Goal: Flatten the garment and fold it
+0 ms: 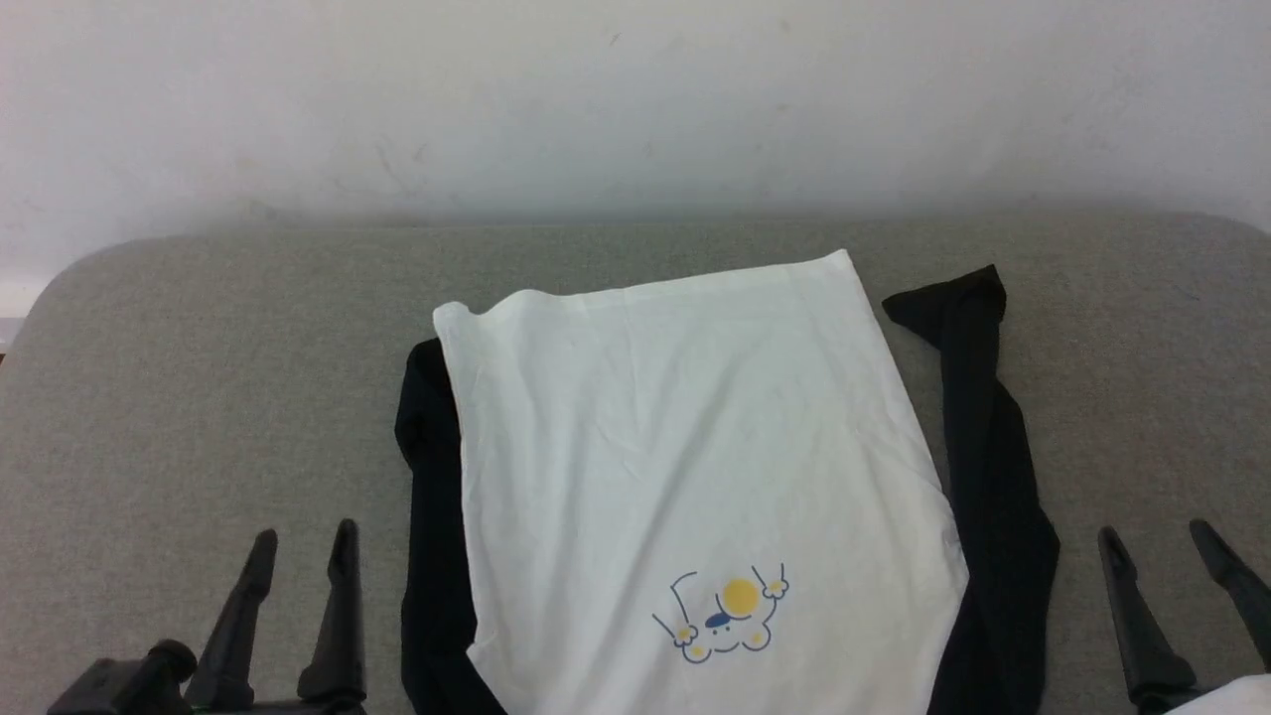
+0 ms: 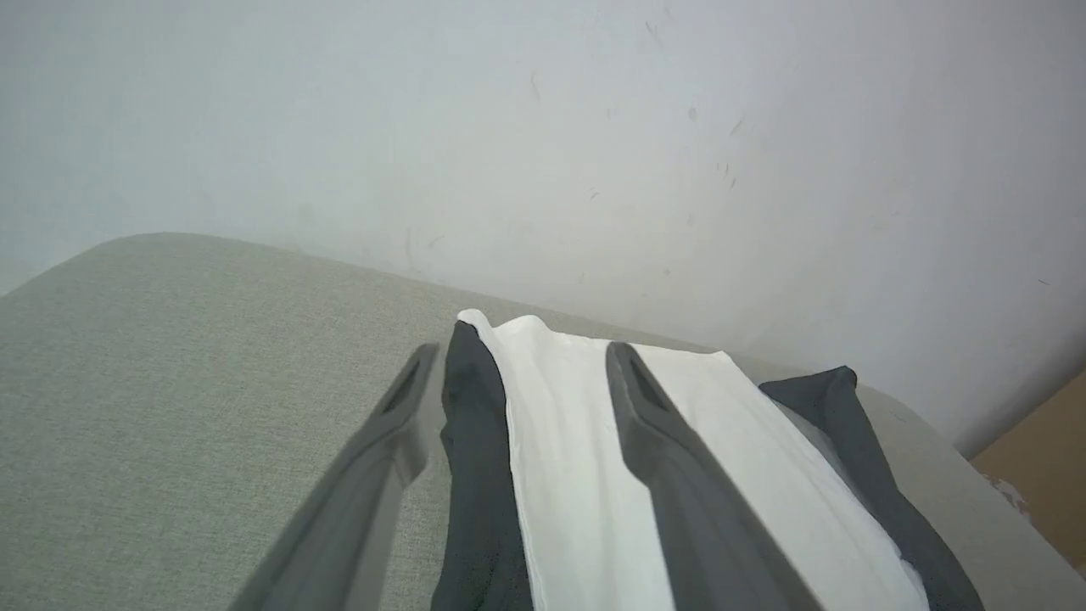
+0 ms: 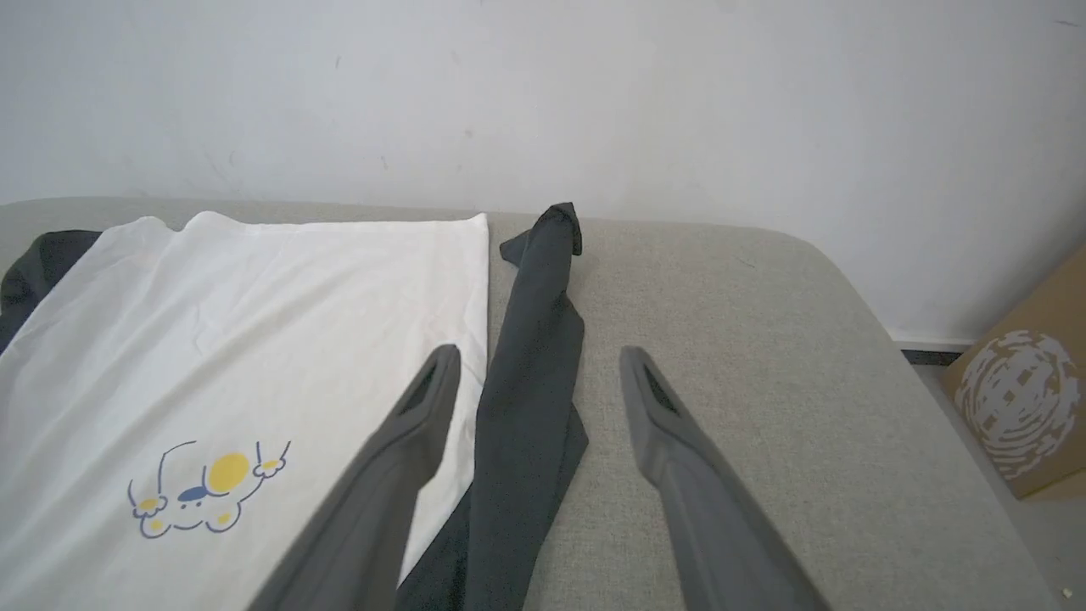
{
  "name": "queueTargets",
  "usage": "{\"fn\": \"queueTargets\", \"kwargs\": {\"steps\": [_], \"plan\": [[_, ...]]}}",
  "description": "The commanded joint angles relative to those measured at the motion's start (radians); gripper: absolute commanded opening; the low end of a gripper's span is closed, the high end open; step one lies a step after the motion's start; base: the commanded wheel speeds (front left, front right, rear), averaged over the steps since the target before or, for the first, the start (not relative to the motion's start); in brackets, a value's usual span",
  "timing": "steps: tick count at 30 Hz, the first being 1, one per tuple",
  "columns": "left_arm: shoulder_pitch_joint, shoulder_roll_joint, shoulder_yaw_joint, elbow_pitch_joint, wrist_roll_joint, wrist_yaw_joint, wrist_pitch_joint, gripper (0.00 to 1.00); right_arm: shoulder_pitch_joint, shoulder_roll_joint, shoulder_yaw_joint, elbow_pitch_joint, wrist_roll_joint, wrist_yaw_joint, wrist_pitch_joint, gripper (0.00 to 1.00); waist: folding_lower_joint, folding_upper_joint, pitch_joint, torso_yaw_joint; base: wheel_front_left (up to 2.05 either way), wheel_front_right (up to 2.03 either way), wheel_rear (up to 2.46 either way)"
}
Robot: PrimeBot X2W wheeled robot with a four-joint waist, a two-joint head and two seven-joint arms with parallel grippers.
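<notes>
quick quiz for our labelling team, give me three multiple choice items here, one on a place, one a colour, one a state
1. Where is the print on the garment? A) by the far end B) by the end nearest the robot C) on a sleeve
2. What colour are the sleeves? A) red B) white C) black
3. How do the left gripper and right gripper stand? A) both open, holding nothing B) both shut on cloth C) one open, one shut
Answers: 1 B, it lies low in the head view. 2 C, both lie black beside the white body. 3 A, both spread wide, gripping nothing.
</notes>
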Motion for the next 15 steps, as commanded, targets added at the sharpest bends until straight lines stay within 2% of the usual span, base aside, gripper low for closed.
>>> {"fn": "queueTargets", "kwargs": {"steps": [1,5,9,15], "plan": [[-0.010,-0.020,0.006,0.020,0.041,0.014,-0.029,1.00,-0.022,0.002,0.008,0.013,-0.030,-0.001,-0.053,1.00,0.0000,0.0000,-0.006,-0.004,0.00,0.00,0.00],[0.011,-0.095,-0.016,0.079,0.148,0.012,-0.060,1.00,-0.014,0.015,0.011,0.068,-0.116,-0.001,-0.192,1.00,0.0000,0.0000,-0.033,-0.005,0.00,0.00,0.00],[0.035,-0.155,-0.025,0.123,0.257,-0.005,-0.064,1.00,0.014,0.022,0.022,0.110,-0.184,-0.001,-0.279,1.00,0.0000,0.0000,-0.046,-0.002,0.00,0.00,0.00],[0.052,-0.192,-0.011,0.174,0.321,-0.055,-0.064,1.00,0.030,0.024,0.021,0.153,-0.180,-0.001,-0.342,1.00,0.0000,0.0000,-0.051,0.001,0.00,0.00,0.00]]}}
